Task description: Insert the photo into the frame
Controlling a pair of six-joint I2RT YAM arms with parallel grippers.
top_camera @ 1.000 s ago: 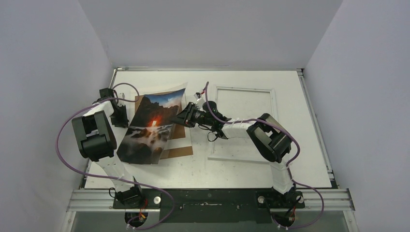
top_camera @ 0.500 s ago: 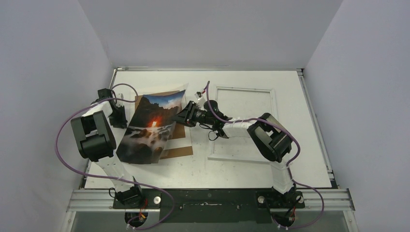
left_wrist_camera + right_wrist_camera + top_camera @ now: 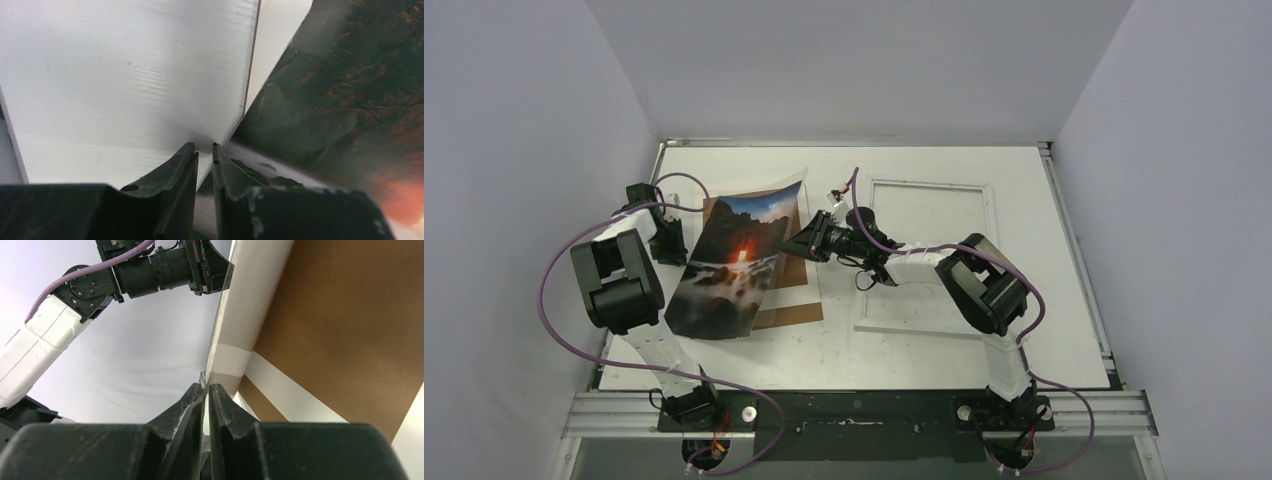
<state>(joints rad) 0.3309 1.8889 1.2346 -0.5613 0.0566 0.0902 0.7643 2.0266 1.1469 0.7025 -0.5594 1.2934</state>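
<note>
Right arm [image 3: 916, 265] outstretched, apparently pinching photo [image 3: 729, 270].

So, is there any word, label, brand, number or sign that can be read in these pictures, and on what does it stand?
None can be read. The photo shows only a landscape; the frame, the brown board, the left arm and the right arm bear no visible writing.

White tabletop [image 3: 1044, 340], pale grey walls [image 3: 524, 150] (on three sides), metal rail [image 3: 1104, 408] along near edge
</note>
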